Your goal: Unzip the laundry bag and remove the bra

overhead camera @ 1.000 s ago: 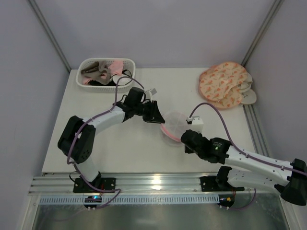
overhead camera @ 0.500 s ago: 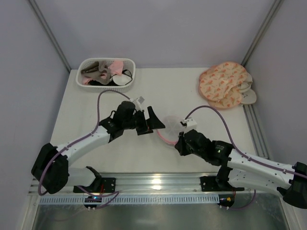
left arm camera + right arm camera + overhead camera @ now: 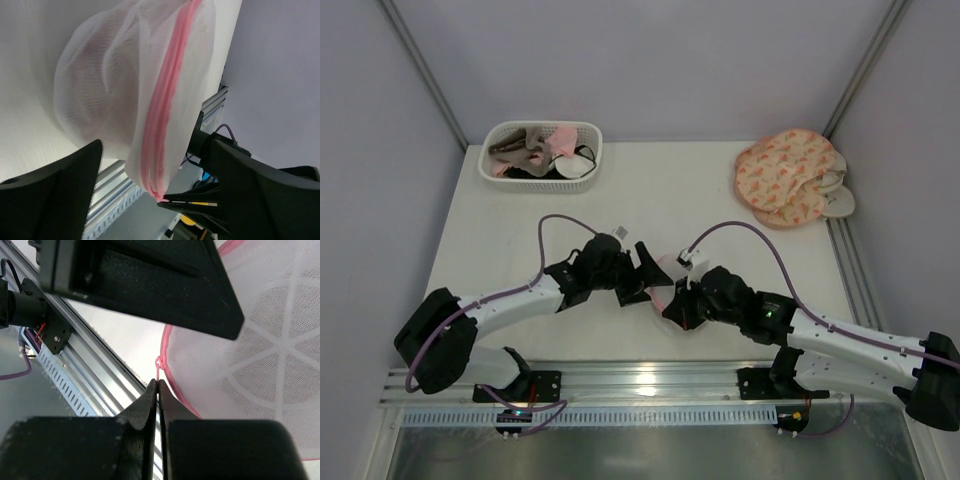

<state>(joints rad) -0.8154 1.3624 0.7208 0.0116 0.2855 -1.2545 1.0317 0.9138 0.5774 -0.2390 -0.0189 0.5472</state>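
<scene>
The laundry bag (image 3: pixel 669 270), a round white mesh pouch with a pink zipper rim (image 3: pixel 162 112), stands on edge near the table's front. My left gripper (image 3: pixel 647 276) is open, and the bag (image 3: pixel 100 75) sits between its spread fingers (image 3: pixel 60 195). My right gripper (image 3: pixel 676 298) is shut on the pink zipper pull (image 3: pixel 158 367) at the bag's near rim. Its pinched tips also show in the left wrist view (image 3: pixel 172 200). Only a faint pinkish shade shows through the mesh, so I cannot make out the bra.
A white basket (image 3: pixel 590 150) of clothes stands at the back left. A peach orange-patterned fabric piece (image 3: pixel 788 175) lies at the back right. The metal rail (image 3: pixel 640 380) runs along the table's front edge, just below the bag.
Both grippers and the bag have moved toward the table's front edge. The right gripper has shifted left onto the bag's near rim, and the left gripper has come down beside it.
</scene>
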